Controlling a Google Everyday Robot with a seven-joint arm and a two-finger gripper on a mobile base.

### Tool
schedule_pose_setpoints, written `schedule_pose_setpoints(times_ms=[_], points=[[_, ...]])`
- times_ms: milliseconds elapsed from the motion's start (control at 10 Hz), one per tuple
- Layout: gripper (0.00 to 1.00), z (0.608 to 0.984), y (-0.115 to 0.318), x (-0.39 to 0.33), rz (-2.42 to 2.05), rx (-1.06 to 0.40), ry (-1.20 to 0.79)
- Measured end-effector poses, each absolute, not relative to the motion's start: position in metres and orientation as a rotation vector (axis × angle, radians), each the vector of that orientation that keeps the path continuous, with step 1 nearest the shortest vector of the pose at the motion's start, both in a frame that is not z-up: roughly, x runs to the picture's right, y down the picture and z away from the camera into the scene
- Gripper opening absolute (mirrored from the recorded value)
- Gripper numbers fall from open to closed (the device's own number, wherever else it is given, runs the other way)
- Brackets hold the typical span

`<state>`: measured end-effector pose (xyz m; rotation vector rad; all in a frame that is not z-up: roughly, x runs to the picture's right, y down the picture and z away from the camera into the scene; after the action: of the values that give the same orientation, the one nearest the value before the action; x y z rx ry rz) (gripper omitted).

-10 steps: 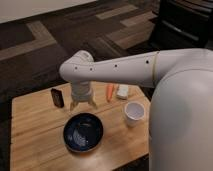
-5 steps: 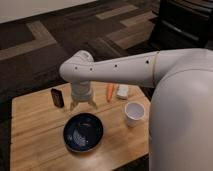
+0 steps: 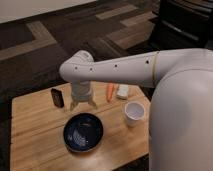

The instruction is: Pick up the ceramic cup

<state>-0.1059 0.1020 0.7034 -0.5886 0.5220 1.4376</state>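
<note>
**Fingers spread over the table, cup off to the right**

Fingers (image 3: 74, 105) of my gripper (image 3: 84, 105) point down and stand spread apart, with nothing between them. Whether the tips touch the wooden table (image 3: 35, 130) or hang above it, I cannot tell. The wrist above them is a pale cylinder, and its top is hidden behind my own arm (image 3: 120, 72), which crosses the view from the right.

Just left of the fingers a small black object (image 3: 58, 97) stands upright; I cannot make out what it is. Just below them, nearer the camera, sits the dark blue bowl (image 3: 83, 134), which looks empty. To the right of the fingers, near the far edge of the table, lie an orange carrot-like thing (image 3: 110, 91) and beside it a small whitish packet (image 3: 122, 91), their far ends close under my arm.

The ceramic cup (image 3: 134, 113) stands upright farther right of the fingers and a little nearer the camera, apart from the bowl and untouched. My white body (image 3: 185, 115) rises just beyond it and hides the table's right end. The table's near edge is cut off at the bottom of the view.
</note>
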Motion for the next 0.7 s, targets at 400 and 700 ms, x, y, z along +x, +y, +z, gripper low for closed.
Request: schedule_pose_setpoints(times_ms=[400,700], points=[[0.65,0.700,0.097,-0.089,1.461,-0.549,0.538],[0.65,0.696,0.094,-0.052,1.486,-0.531,0.549]])
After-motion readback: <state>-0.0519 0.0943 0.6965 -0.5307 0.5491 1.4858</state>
